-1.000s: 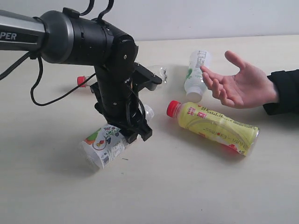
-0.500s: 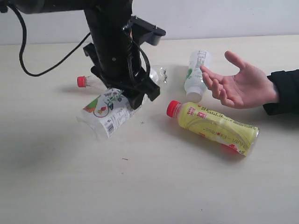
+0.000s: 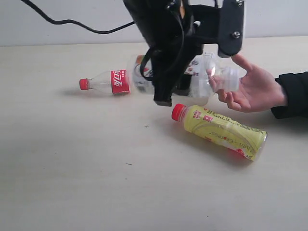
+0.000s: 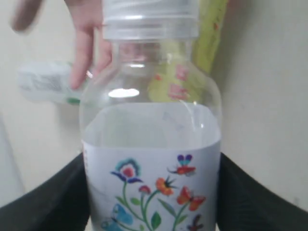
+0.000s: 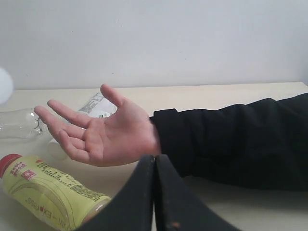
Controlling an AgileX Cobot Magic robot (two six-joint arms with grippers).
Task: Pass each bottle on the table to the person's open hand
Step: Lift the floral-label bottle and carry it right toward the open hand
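Floral bottle lifted to open hand | clamped between left gripper fingers

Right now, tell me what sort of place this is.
Likely a robot test bench: a beige table before a plain wall, a black robot arm offering a floral bottle to an open hand.
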